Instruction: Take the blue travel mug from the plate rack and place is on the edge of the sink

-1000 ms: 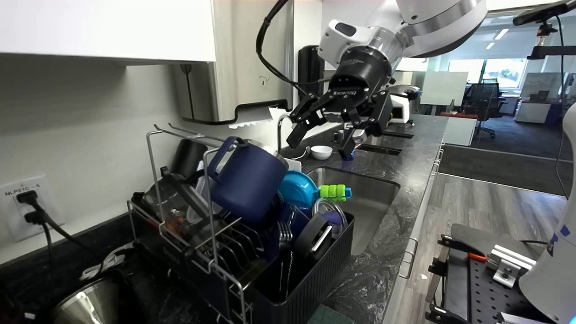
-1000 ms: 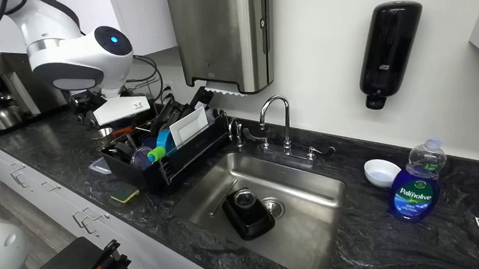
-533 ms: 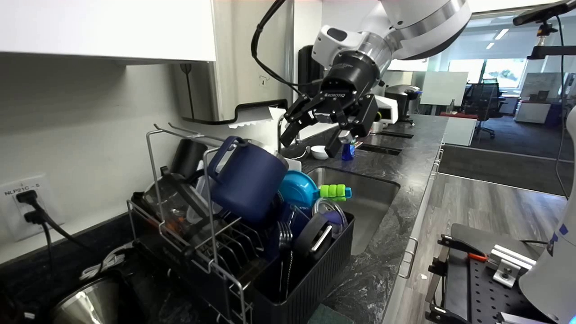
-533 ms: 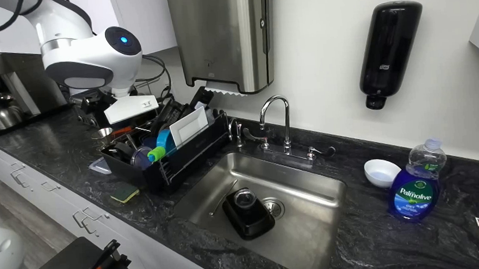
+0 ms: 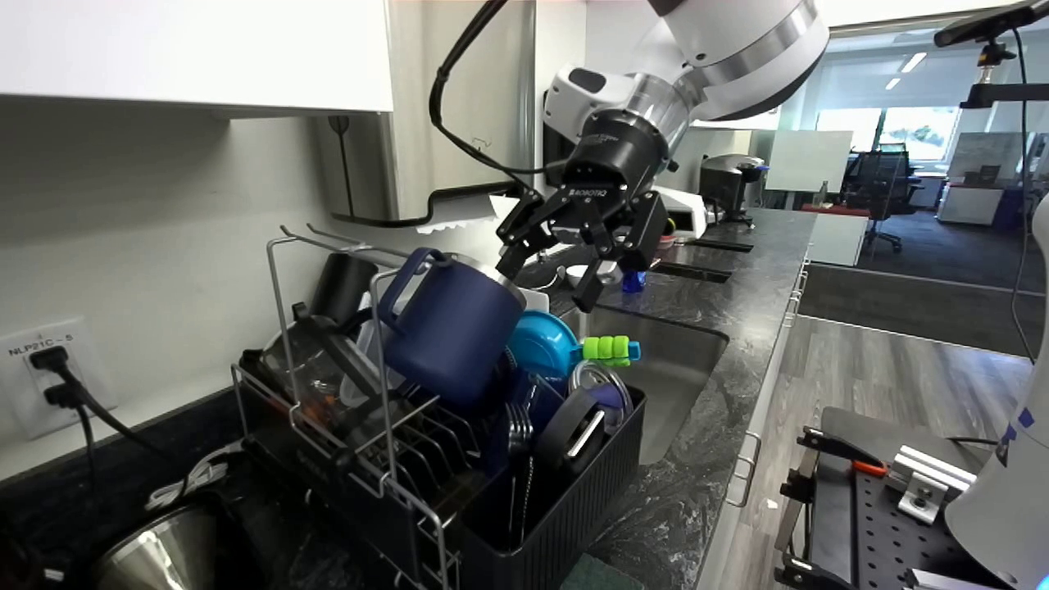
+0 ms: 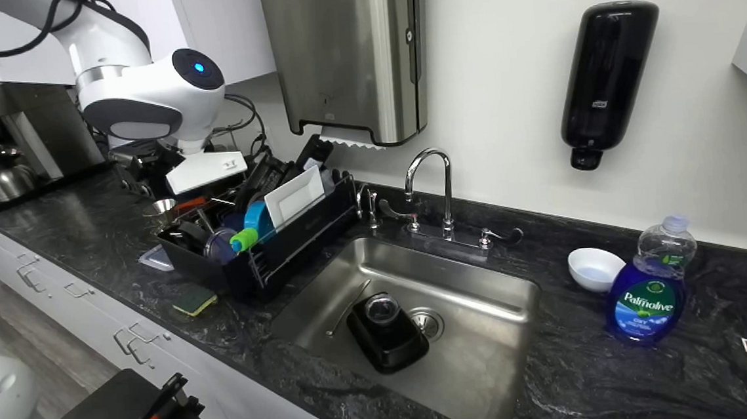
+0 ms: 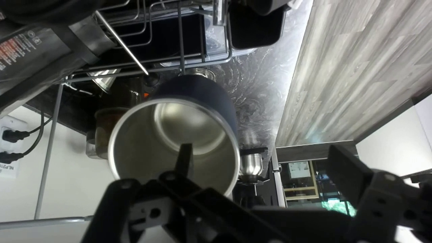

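Wht arm (image 6: 144, 81), blue lt (image 6: 198, 68), blk cable (image 5: 443, 72), blk "ROBOTIQ" claw (image 5: 549, 277).

Travel mug (image 5: 455, 332) in the plate rack (image 6: 309, 227), exact resting spot unclear, sink (image 6: 475, 353) beside the rack, bowl (image 6: 595, 269) past the sink

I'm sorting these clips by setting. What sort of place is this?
Probably an office kitchenette: there's a sink, a wall-mounted paper towel dispenser and, in the background of an exterior view, an office chair.
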Tool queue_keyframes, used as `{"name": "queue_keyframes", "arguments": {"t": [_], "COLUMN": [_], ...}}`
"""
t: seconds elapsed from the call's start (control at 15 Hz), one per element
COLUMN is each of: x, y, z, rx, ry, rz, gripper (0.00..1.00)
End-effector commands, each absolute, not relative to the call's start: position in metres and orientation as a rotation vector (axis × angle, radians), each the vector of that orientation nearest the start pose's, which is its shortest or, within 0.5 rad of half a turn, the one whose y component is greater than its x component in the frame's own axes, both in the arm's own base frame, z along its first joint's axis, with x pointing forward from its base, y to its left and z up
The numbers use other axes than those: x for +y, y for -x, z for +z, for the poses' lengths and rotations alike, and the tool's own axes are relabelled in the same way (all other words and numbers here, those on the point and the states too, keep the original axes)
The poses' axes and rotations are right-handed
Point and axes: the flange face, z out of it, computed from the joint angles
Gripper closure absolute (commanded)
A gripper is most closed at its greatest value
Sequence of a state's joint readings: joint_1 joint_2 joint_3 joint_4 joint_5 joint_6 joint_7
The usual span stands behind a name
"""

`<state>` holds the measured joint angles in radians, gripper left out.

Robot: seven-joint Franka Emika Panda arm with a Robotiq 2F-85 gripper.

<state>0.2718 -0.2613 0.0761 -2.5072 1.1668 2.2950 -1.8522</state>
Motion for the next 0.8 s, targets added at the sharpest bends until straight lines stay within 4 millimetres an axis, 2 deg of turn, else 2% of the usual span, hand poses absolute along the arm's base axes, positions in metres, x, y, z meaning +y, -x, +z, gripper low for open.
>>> {"name": "queue_keyframes", "arguments": {"t": [0.0, 0.53, 0.67, 0.73], "x": [0.18, 0.195, 0.197, 0.198], "y": [-0.424, -0.429, -0.429, -0.43], "z": [0.38, 0.369, 0.367, 0.366], "rx": [-1.577, -1.585, -1.59, -1.591], "ry": [1.832, 1.811, 1.804, 1.802], "rz": [-0.803, -0.772, -0.767, -0.764], "gripper": [0.0, 0.0, 0.26, 0.34]}}
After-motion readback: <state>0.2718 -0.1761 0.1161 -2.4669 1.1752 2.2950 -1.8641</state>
